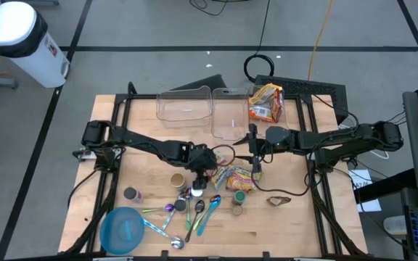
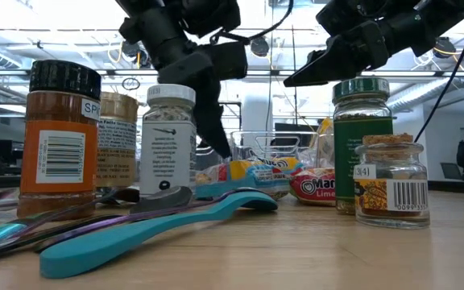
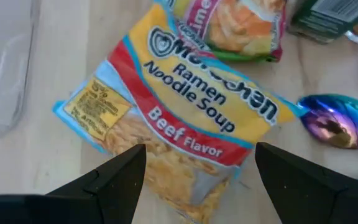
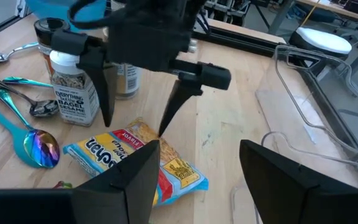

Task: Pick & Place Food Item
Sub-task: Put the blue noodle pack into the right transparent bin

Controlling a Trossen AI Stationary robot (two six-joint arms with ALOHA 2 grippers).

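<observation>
A yellow-and-red beef ramen packet (image 3: 179, 118) lies flat on the wooden table, also seen in the right wrist view as the beef ramen packet (image 4: 135, 163). A second ramen packet (image 3: 235, 25) lies against its far end. My left gripper (image 3: 199, 149) is open and points steeply down close above the beef packet, one finger on each side of its end; the high view shows my left gripper (image 1: 207, 170) beside the packets (image 1: 229, 177). My right gripper (image 4: 197, 165) is open in the air above the packets, holding nothing.
Spice jars (image 2: 167, 137) (image 2: 361, 141) and several spoons (image 1: 194, 212) crowd the table near the packets. A blue bowl (image 1: 122, 229) sits at the near left. Two clear containers (image 1: 187, 106) and a snack bag (image 1: 265, 101) stand at the far side.
</observation>
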